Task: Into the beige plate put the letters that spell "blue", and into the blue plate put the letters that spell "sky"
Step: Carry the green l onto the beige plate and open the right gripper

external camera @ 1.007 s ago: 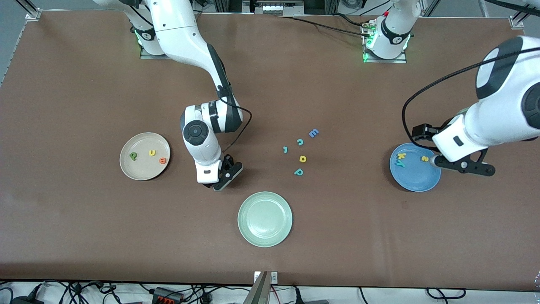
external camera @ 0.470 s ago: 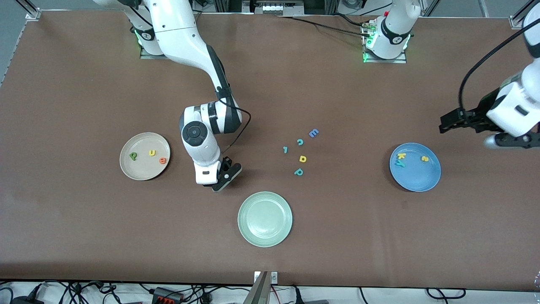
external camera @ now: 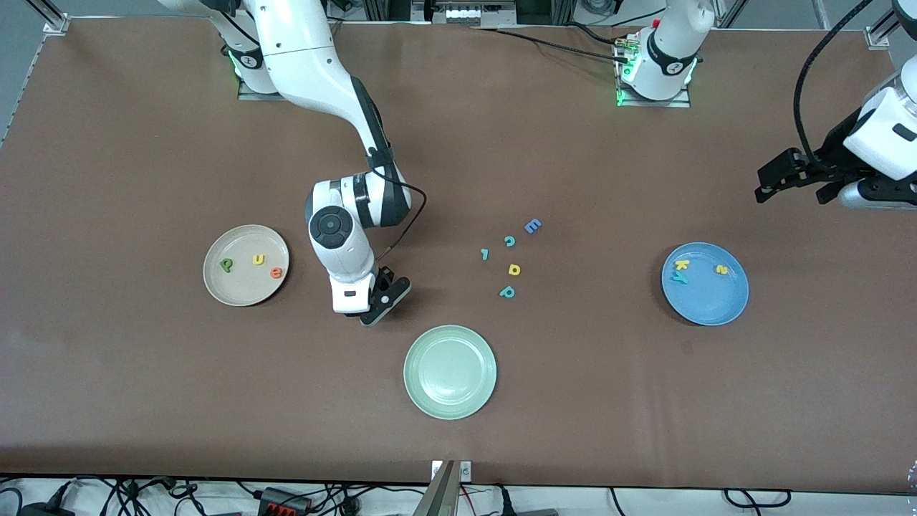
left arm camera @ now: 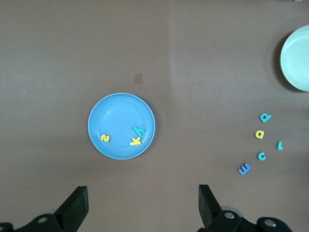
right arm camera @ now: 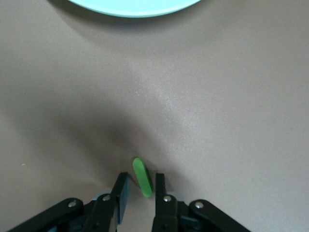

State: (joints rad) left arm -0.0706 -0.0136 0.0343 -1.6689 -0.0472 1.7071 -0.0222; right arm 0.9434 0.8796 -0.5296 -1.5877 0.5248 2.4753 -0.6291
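A brown mat covers the long table point(external camera: 143, 401), with metal frame posts at its corners, cables trailing along the near edge, and green lights glowing at both arm bases.

The right gripper point(external camera: 385, 295) is down at the mat between the beige plate point(external camera: 215, 283) and the pale green plate point(external camera: 450, 408). Its jaws are narrowed but not clamped around the bright green stick letter point(right arm camera: 142, 178). One finger lies against the stick and a sliver of gap shows at the other.

In the beige plate lie the green b point(external camera: 226, 265), yellow u point(external camera: 258, 259) and orange e point(external camera: 276, 272).

The left gripper point(left arm camera: 141, 208) waits in the air with its jaws spread wide and empty, over bare mat at the left arm's end of the table.

The blue plate point(external camera: 706, 317) holds the yellow k point(external camera: 682, 264), teal y point(external camera: 678, 278) and yellow s point(external camera: 721, 269).

Five loose letters point(external camera: 514, 269) are scattered mid-table.
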